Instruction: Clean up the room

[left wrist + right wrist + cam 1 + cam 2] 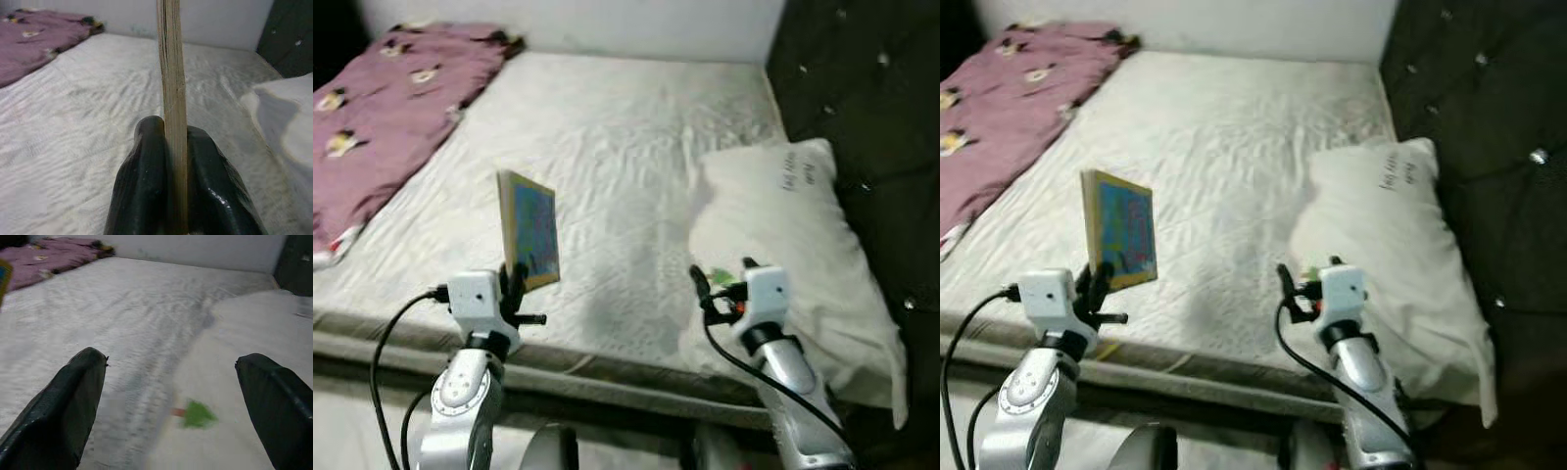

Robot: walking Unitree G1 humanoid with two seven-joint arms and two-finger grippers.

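The book (530, 228), stiff, thin and light by my guess, stands upright above the bed (626, 147) with my left pincer (175, 161) clamped on its lower edge, while my right pincer (178, 396) hangs spread open over the pillow (783, 255) near a small green item (198, 414).

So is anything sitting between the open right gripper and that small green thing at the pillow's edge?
Nothing visible. The right gripper, fingers spread wide, points nearly level, above the small green object with an orange bit on the white pillow; just bare pillowcase lies between. The left gripper holds the thin blue picture book upright, off to the side.
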